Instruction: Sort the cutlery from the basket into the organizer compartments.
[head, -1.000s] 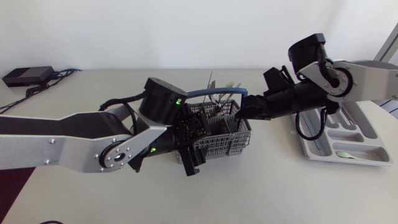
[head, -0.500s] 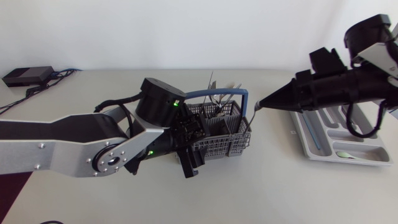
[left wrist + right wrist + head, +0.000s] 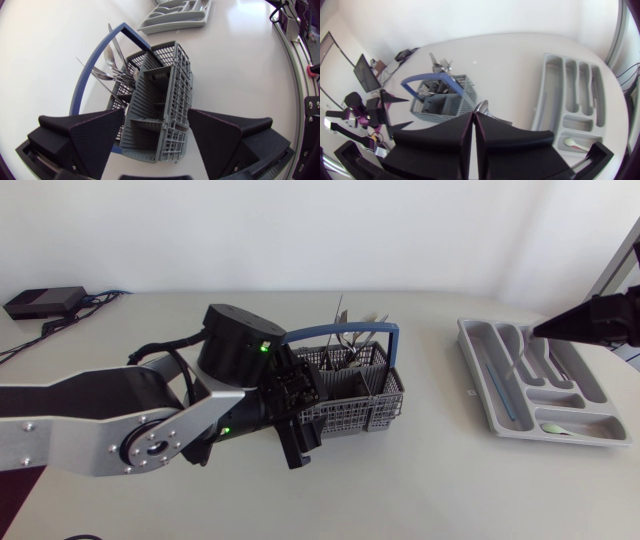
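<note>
Grey plastic mesh forms the cutlery basket (image 3: 355, 408) (image 3: 160, 100) (image 3: 440, 107), which stands upright near the middle of the off-white table (image 3: 430, 480). Its arched blue handle (image 3: 345, 330) (image 3: 85, 75) (image 3: 427, 79) spans it from end to end. Several silver metal forks and knives (image 3: 345, 345) (image 3: 112, 70) stand in its far compartment, leaning against the handle.

The left gripper (image 3: 297, 415) (image 3: 155, 112) sits at the basket's end nearest the left arm. Its two black wedge fingers (image 3: 95, 135) are spread wide, each inner face pressed against one side wall of the basket, so the basket is clamped between them.

The right gripper (image 3: 537, 334) (image 3: 474, 116) is at the right edge of the head view, above the grey plastic organizer tray (image 3: 473, 370) (image 3: 175, 12) (image 3: 547, 100), well apart from the basket. Its fingers are closed to a thin slit and pinch a silver metal piece of cutlery (image 3: 519, 360) (image 3: 481, 106). One rounded end pokes out past the fingertips; it may be a spoon, though too little shows to be sure. In the head view the piece hangs down from the fingertips over the tray's long slots.

A pale spoon-shaped piece (image 3: 555, 427) (image 3: 572, 144) lies in the tray's short crosswise compartment. A flat black box with cables (image 3: 45, 302) lies at the table's far left corner.
</note>
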Available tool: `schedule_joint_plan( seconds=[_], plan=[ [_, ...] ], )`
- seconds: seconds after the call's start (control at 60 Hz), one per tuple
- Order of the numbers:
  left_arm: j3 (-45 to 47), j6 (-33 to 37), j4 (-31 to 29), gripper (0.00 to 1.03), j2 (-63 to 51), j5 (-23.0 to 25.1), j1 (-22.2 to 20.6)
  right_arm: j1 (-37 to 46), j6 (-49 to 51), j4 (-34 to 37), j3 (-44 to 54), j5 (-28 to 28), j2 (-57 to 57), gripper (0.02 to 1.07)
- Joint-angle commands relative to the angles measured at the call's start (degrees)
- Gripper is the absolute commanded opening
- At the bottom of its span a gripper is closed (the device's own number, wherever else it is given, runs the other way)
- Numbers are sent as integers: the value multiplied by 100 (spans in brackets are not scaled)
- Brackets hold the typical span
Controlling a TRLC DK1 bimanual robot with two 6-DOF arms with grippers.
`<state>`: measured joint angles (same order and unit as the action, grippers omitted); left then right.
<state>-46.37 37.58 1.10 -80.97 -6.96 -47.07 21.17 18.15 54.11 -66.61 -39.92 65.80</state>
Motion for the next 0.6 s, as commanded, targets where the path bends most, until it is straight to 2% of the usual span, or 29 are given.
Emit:
schedule_joint_plan(
  seconds=[0.0, 0.133, 0.25, 0.367, 0.583],
  plan=[
    [146, 74, -5, 87, 116, -42, -13, 300, 698, -67, 298, 371, 56, 8],
    [137, 74, -5, 87, 116, -42, -22, 617, 1191, -568, 737, 1197, 56, 8],
    [111, 56, -14, 87, 116, -51, -57, 863, 1516, -1412, 1256, 1953, 56, 8],
    [93, 47, -22, 87, 81, -86, -92, 1179, 1700, -2018, 1484, 2234, 398, 8],
    [40, 39, -119, 87, 81, -165, -153, 1575, 1947, -2563, 1502, 2410, 1225, 8]
  ],
)
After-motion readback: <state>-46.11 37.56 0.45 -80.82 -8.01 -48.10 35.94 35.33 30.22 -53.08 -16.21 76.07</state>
